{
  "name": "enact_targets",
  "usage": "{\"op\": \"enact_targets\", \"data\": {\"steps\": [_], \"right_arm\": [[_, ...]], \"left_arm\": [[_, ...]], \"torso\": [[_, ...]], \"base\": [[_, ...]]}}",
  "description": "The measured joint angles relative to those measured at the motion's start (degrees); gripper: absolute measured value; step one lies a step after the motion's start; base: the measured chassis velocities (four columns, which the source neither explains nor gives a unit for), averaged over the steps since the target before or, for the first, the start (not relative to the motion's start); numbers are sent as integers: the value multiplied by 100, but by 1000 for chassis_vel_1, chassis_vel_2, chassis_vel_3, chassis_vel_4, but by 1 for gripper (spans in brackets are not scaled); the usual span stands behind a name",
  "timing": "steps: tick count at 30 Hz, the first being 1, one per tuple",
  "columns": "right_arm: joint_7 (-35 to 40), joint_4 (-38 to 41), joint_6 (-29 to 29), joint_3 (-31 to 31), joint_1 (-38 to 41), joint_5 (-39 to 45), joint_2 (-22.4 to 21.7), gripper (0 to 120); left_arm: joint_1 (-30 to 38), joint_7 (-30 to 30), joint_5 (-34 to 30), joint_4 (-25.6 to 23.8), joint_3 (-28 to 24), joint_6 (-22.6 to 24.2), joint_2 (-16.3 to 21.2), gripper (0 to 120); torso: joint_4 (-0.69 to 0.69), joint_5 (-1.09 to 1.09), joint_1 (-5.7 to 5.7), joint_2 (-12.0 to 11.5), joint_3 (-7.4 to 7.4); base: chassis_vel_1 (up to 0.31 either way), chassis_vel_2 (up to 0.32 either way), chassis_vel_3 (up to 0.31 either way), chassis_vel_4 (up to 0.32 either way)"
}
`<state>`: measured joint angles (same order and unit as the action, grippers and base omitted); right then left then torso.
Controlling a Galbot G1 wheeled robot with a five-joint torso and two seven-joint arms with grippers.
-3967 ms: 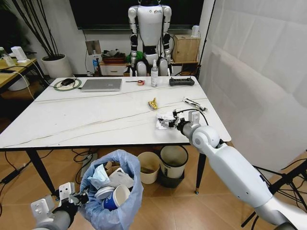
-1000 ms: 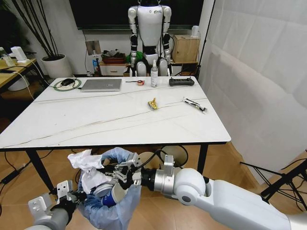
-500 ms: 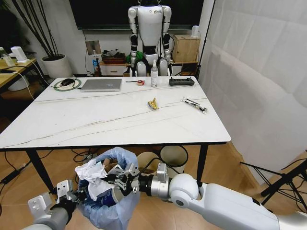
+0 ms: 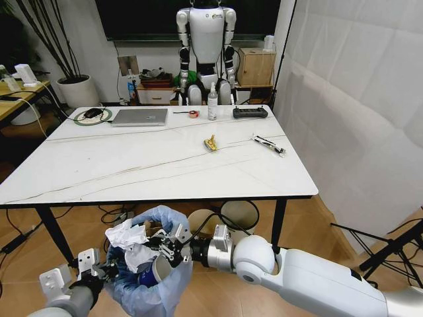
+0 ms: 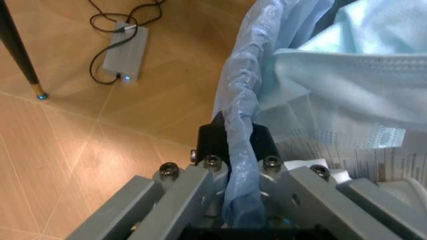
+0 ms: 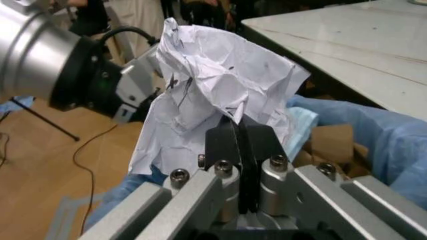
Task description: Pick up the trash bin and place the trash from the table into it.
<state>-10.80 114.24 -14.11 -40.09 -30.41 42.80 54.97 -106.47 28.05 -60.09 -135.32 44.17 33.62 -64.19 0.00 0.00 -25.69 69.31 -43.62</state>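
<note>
Low at the front left, the trash bin (image 4: pixel 149 277) with its light-blue bag (image 5: pixel 243 90) holds a blue paper cup (image 4: pixel 153 272) and a pale face mask (image 5: pixel 333 85). My left gripper (image 4: pixel 99 271) (image 5: pixel 237 145) is shut on the bag-covered rim. My right gripper (image 4: pixel 166 249) (image 6: pixel 239 135) is shut on a crumpled white paper (image 4: pixel 125 235) (image 6: pixel 213 85) just above the bin's mouth, over brown cardboard (image 6: pixel 330 142). On the white table (image 4: pixel 132 165) lie a yellow wrapper (image 4: pixel 211 142) and a white-and-black wrapper (image 4: pixel 268 144).
Under the table stand a cream bucket (image 4: pixel 201 221) and a white round bin (image 4: pixel 241 214). At the table's far edge are a laptop (image 4: pixel 140 117), a spray bottle (image 4: pixel 212 104) and a black controller (image 4: pixel 250 112). A power strip (image 5: pixel 123 52) lies on the floor beside a table leg (image 5: pixel 20 50).
My right gripper has carried the white paper from the table's right side down to the bin. Over the last second the paper sank slightly toward the bin's mouth. The left gripper keeps its hold.
</note>
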Motion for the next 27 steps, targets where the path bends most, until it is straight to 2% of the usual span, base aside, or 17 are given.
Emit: {"op": "enact_targets", "data": {"steps": [5, 14, 23, 27], "right_arm": [[120, 232, -580, -131, 229, 111, -20, 0], [797, 332, -1581, -141, 398, 264, -79, 0], [1074, 360, -1776, -169, 327, 363, -80, 0], [1127, 328, -1761, -199, 300, 371, -41, 14]], "left_arm": [[31, 0, -37, 1, 19, 0, 19, 0], [94, 8, -55, 30, 13, 0, 17, 0], [115, 45, -68, 39, -3, 1, 14, 0], [115, 48, -75, 41, -3, 4, 10, 0]], "torso": [[0, 0, 0, 0, 1], [0, 0, 0, 0, 0], [0, 1, 0, 0, 0], [0, 1, 0, 0, 0]], "base": [[0, 0, 0, 0], [0, 0, 0, 0], [0, 0, 0, 0], [0, 0, 0, 0]]}}
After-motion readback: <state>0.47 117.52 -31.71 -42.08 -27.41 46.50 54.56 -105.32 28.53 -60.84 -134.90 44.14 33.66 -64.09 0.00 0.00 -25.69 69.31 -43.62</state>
